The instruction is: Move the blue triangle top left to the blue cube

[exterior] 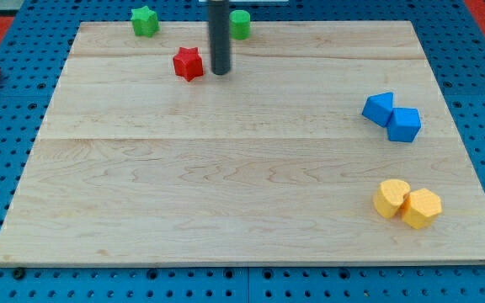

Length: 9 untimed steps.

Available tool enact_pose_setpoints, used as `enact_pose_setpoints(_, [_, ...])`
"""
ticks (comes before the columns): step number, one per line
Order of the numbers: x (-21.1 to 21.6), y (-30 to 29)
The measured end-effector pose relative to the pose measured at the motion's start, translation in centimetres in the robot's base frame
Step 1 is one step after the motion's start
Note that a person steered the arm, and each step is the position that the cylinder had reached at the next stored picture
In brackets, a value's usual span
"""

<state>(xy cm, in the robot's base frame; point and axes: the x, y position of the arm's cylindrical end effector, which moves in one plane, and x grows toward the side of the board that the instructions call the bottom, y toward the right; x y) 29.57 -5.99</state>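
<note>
So here's where we're at: our tip (220, 73) is sitting up near the view's top, just to the right of the red star-shaped block (189, 63), close but we can't swear it's touching. There's no hand on this rig at all, just the dark rod, so nothing to open or close.

The small blue triangular block (378, 108) is way over on the view's right side of the pale wooden worktop (226, 194), and it already looks pressed against the upper-left side of the blue cube (404, 124). So the placement may be basically done, or close to it.

What worries us:
- The two blue blocks are touching, so any nudge on the triangle probably drags the cube along and ruins the relation.
- Coming in from the left would shove the triangle into the cube and slide both toward the worktop's right edge.
- Leaving our spot carelessly could clip the red star, or the green star-shaped block (145, 21) and the green block (240, 24) just right of the rod.
- The yellow rounded block (391, 199) and yellow hexagonal block (421, 208) sit below the blues, so a low sweep would hit those.
</note>
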Motion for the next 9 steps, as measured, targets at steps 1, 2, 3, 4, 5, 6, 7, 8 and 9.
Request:
enact_pose_setpoints(1, [-0.2,-2.9])
enact_pose_setpoints(2, [2.6,-1.1])
enact_pose_setpoints(3, [9.4,6.5])
enact_pose_setpoints(4, [7.1,19.8])
enact_pose_setpoints(5, [3.0,29.9])
enact_pose_setpoints(6, [8.8,31.5])
enact_pose_setpoints(7, [11.3,21.8])
enact_pose_setpoints(8, [8.6,8.3])
enact_pose_setpoints(9, [7.2,5.4])
